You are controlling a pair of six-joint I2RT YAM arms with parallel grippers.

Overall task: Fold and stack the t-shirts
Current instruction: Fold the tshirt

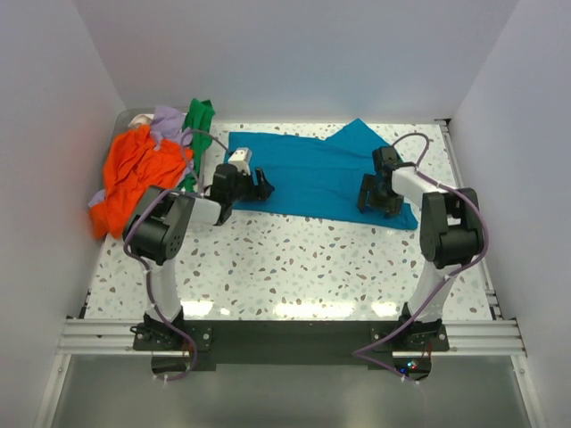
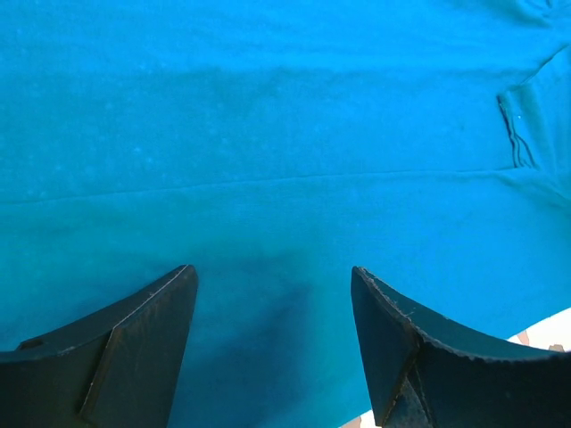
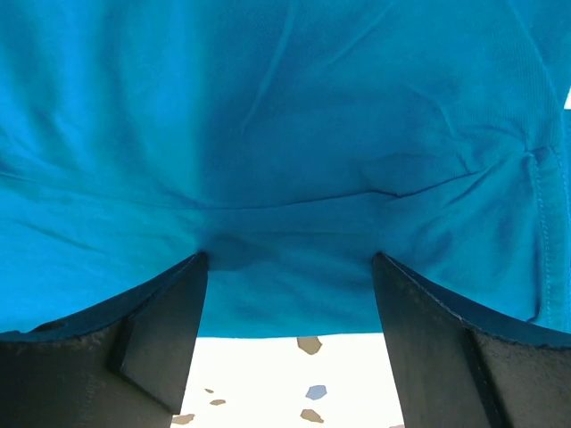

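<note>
The large teal t-shirt (image 1: 312,174) lies spread flat across the back middle of the table. My left gripper (image 1: 263,189) is over its left part, open, with only teal cloth (image 2: 268,134) between the fingers (image 2: 143,348). My right gripper (image 1: 373,203) stands open at the shirt's near right edge. Its fingertips (image 3: 198,267) press into the teal cloth (image 3: 285,134) just behind the hem, wrinkling it. The orange t-shirt (image 1: 134,174), the lavender one (image 1: 168,120) and the green one (image 1: 198,120) lie bunched in a heap at the back left.
The speckled white table (image 1: 294,267) is walled in white on the left, back and right. An aluminium rail (image 1: 285,334) carrying both arm bases runs along the near edge. A sleeve hem (image 2: 513,134) shows at the right of the left wrist view.
</note>
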